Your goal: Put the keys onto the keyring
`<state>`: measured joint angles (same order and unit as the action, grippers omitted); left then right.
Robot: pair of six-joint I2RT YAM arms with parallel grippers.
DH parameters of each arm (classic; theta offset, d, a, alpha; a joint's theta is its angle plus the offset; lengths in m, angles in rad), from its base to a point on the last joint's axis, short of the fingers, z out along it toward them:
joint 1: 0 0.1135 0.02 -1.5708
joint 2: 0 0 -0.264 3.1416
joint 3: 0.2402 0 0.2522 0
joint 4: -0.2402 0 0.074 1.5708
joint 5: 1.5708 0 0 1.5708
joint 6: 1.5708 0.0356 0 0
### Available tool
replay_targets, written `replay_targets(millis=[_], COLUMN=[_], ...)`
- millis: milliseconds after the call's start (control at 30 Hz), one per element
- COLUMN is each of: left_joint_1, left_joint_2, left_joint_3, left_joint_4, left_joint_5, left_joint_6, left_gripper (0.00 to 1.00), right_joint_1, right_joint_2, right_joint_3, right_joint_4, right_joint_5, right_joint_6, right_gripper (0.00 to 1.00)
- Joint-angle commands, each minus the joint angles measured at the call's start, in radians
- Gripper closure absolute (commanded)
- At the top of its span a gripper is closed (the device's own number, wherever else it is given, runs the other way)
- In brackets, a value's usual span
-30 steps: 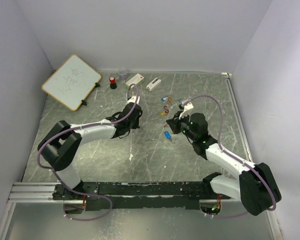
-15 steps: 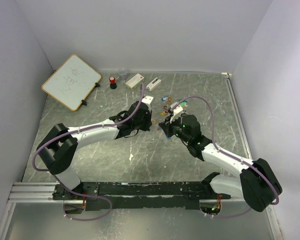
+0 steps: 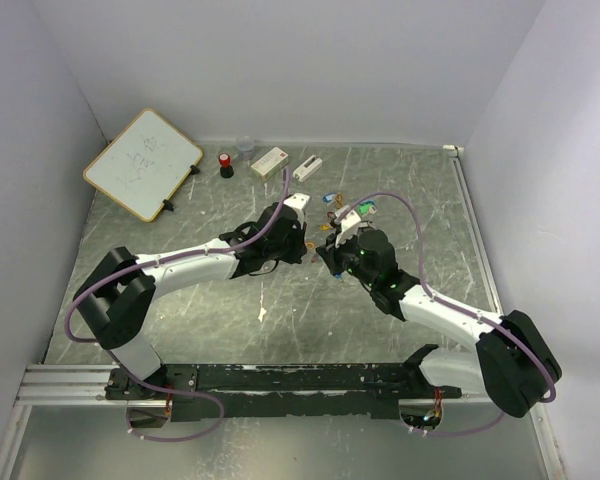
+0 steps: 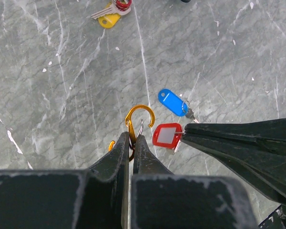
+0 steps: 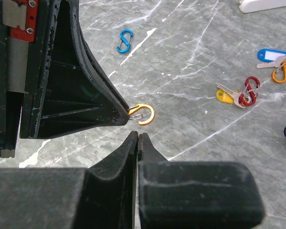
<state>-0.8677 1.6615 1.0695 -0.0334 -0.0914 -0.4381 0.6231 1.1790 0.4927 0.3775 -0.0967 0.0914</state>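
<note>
So, your left gripper (image 4: 132, 137) is clamped on the orange clip (image 4: 139, 107), with the hooked end sticking out past the fingertips and up off the table (image 4: 62, 95). Your right gripper (image 5: 137, 139) has its fingers pressed together too. In the left wrist view the red key (image 4: 167, 135) pokes out of its tips, tag first, so it looks pinched there. From the right wrist view you can't see that key at all, only the closed fingers pointing at the clip.

Red tag and clip hook are just beside each other, not touching as far as I can tell.

The other keys are lying on the table. The blue key (image 4: 172, 101) sits near the red one, a bit further out. The yellow key (image 5: 225, 96) lies well apart, hooked to a red clip (image 5: 250, 89). A loose blue clip (image 5: 124, 41) lies off on its own.
</note>
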Motion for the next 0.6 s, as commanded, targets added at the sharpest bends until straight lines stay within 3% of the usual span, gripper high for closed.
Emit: replay_targets(millis=[0,567], left_joint_1=[-0.011,-0.036], left_joint_2=[-0.013,-0.019], left_joint_3=[0.044,0.058], left_joint_4=[0.011,0.006], left_joint_5=[0.035,0.048], left_joint_6=[-0.008,-0.002], left_gripper=[0.93,0.93], right_joint_1=[0.012,0.022], right_joint_2=[0.006,0.013], right_joint_3=[0.033,0.034], right_joint_4=[0.006,0.006], right_joint_5=[0.020,0.037], right_joint_6=[-0.015,-0.018], right_gripper=[1.00,1.00])
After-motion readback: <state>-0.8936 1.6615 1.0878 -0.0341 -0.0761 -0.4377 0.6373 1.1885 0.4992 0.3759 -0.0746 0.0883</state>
